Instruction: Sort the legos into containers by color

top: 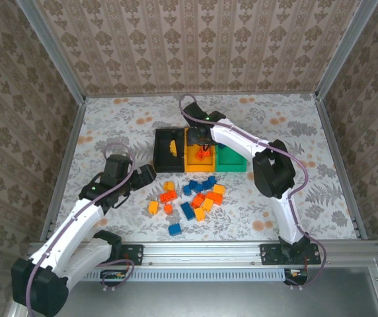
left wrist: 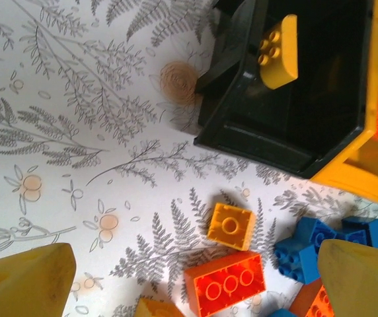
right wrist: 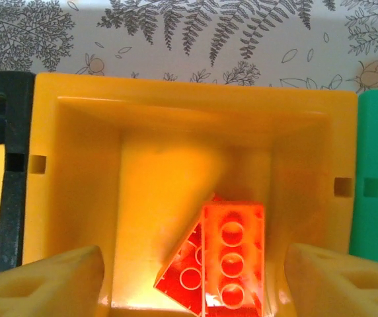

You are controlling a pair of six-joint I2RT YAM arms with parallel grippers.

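Legos lie loose on the table, a mixed heap of yellow, red and blue at 6 o'clock from the three joined bins in the top view. The black bin has one yellow brick in it. The orange bin has two red bricks on its floor. The green bin closes the row at the 3 o'clock end.

The right gripper hangs over the orange bin with its fingers apart. On its wrist camera the pads sit at 7 and 5 o'clock, and the red bricks lie between them, touching neither. It holds nothing.

The left gripper is raised above the table by the black bin's near corner, fingers spread wide and empty. The heap lies at about 4 o'clock from it in the top view, so this looks the nearer arm for the next pick.

On the left wrist camera an oblong red brick lies just ahead of the gap between the fingers. A yellow square sits beyond it at 12 o'clock and blue bricks at 2 o'clock. The oblong's long axis runs from about 8 to 2 o'clock, close to the line on which the fingers shut. I'd judge that closing as it stands would pinch the brick end to end, and that a turn of the wrist would suit the short sides better. Its bin is at 1 o'clock in that view.
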